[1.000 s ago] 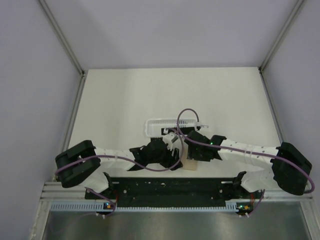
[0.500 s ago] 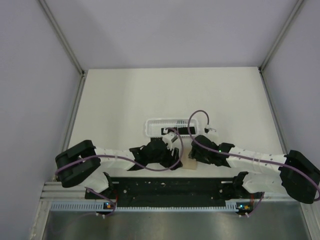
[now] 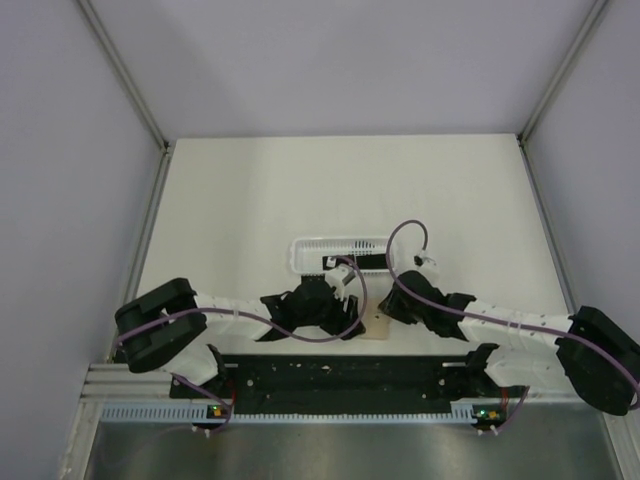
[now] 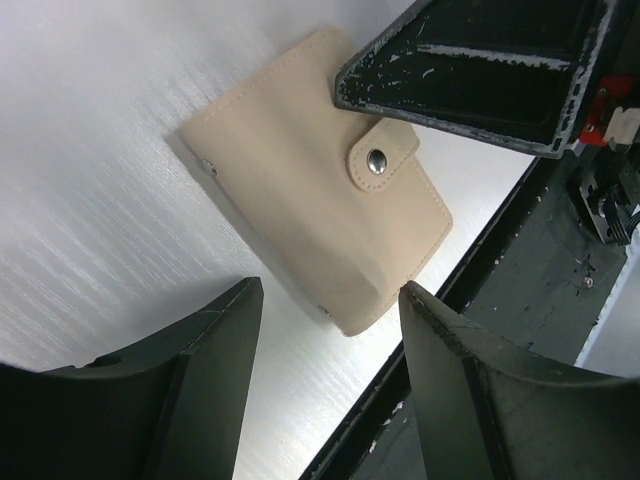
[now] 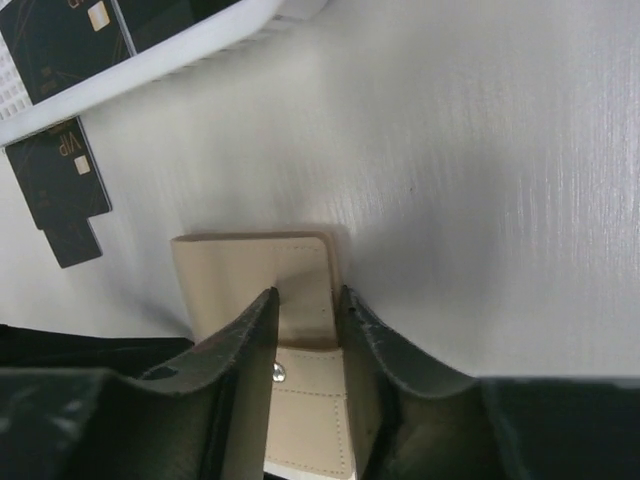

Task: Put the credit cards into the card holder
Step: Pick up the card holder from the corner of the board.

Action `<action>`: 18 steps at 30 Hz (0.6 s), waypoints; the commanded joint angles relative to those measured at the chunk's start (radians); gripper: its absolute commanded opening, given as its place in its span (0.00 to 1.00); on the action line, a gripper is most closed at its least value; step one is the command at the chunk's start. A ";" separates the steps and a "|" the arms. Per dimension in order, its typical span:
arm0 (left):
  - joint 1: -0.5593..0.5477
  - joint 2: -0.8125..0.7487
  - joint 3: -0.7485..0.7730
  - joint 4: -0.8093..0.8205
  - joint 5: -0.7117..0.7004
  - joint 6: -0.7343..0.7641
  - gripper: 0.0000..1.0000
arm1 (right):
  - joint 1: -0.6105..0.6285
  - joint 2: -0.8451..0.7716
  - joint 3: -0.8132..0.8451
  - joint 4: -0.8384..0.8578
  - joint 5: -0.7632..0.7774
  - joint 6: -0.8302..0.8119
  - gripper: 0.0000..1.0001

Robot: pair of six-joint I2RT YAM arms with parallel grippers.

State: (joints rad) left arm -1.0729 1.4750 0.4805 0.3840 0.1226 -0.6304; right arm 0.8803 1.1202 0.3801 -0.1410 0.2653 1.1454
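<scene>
Holder (image 4: 300, 190) lies shut and flat on the surface (image 5: 480, 150) at its near edge, close to the basket (image 5: 190, 48) and between the 2 arms, with its strap (image 4: 385, 160) snapped down. Over the last second the right arm has stayed at the holder's right edge and come down slightly. The right fingers (image 5: 240, 360) have narrowed from a wide spread to a slim gap either side of the strap end. The holder fills that gap in the wrist view, but as it lies flat beneath them I cannot tell whether they pinch it or only frame it. The left fingers (image 4: 200, 370) have not moved: they hang spread wide over the holder's opposite edge, touching nothing. The holder itself has slid slightly left. Of the cards (image 5: 55, 175), at least 1 lies on the surface just outside the basket and 2 more show inside it. I judge the work has turned from the cards to opening the holder: the snap must be freed and the flap lifted before any card goes in. The likely risk is the light holder sliding or lifting whole, so the left fingers may need to pin it
</scene>
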 commanded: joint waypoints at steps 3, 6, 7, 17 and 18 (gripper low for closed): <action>0.014 0.018 0.001 0.039 0.003 -0.008 0.63 | -0.010 -0.022 -0.063 0.000 -0.015 -0.012 0.05; 0.025 0.011 -0.009 0.050 0.005 -0.012 0.63 | -0.015 -0.069 -0.086 0.001 -0.005 -0.010 0.00; 0.031 0.004 -0.014 0.050 0.005 -0.014 0.63 | -0.015 -0.095 -0.093 0.003 -0.003 -0.010 0.00; 0.169 -0.154 -0.131 0.191 0.095 -0.071 0.73 | -0.067 -0.416 -0.152 0.046 -0.043 -0.087 0.00; 0.174 -0.172 -0.135 0.199 0.104 -0.075 0.75 | -0.078 -0.437 -0.153 0.053 -0.057 -0.093 0.00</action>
State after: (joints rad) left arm -0.9279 1.3869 0.3710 0.4690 0.1703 -0.6773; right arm 0.8360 0.7738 0.2268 -0.1276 0.2367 1.1046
